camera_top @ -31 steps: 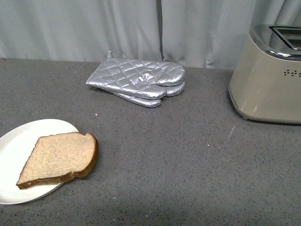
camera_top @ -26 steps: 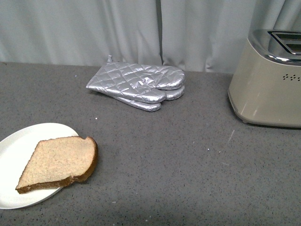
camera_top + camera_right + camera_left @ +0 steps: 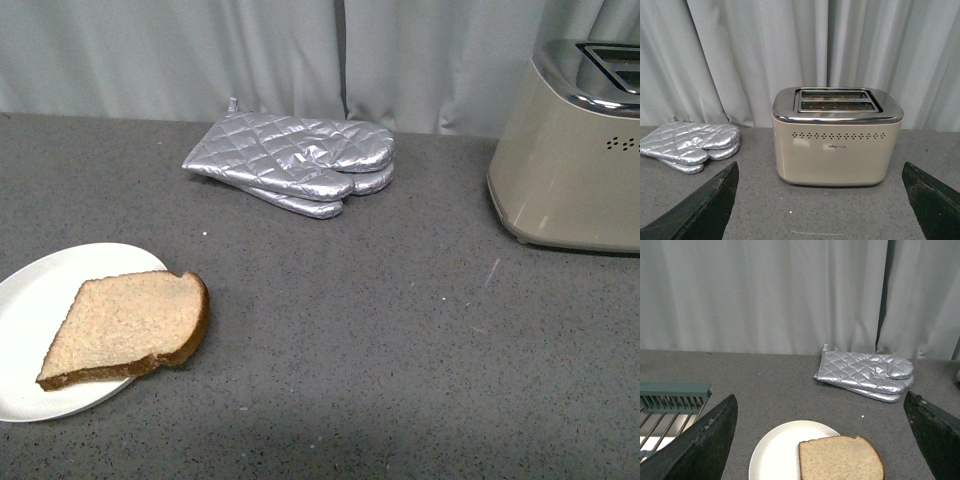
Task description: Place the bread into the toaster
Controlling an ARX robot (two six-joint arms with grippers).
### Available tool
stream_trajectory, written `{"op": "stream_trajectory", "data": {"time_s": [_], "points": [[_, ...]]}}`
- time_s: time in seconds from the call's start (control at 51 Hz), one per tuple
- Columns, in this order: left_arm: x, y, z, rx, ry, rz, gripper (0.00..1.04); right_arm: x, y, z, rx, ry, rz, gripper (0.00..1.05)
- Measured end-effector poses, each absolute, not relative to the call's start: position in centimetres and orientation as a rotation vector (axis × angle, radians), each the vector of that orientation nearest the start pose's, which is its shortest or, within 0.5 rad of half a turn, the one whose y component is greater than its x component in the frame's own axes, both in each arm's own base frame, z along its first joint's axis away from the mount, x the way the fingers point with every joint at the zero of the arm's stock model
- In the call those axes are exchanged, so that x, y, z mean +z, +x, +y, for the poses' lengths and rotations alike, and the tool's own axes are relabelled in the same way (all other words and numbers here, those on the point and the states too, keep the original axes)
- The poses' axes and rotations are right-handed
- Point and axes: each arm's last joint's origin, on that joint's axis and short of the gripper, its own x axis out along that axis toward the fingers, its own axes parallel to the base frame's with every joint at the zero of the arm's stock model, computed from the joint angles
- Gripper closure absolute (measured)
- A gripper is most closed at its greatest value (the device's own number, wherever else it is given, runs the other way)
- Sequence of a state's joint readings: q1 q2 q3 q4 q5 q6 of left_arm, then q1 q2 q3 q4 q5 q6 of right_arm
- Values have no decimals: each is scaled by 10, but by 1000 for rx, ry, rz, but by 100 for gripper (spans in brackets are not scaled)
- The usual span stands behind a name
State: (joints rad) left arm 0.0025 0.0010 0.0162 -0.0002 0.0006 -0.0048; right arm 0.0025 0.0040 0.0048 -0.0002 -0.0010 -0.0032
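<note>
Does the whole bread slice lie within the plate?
No, in the front view the rounded crust end of the bread sticks out past the rim of the plate, over the table.

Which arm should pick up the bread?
Probably the left. Its wrist view shows the bread on the white plate just ahead of the open left gripper. The right gripper, also open, faces the toaster, and the bread is not in that view.
</note>
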Motion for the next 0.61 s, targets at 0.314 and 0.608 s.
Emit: {"op": "stream_trajectory", "data": {"time_s": [0.314, 0.608], "points": [[169, 97, 0, 2, -5, -15, 7, 165, 98, 0, 3, -3, 0, 9], [169, 97, 0, 2, -5, -15, 7, 165, 98, 0, 3, -3, -1, 9]]}}
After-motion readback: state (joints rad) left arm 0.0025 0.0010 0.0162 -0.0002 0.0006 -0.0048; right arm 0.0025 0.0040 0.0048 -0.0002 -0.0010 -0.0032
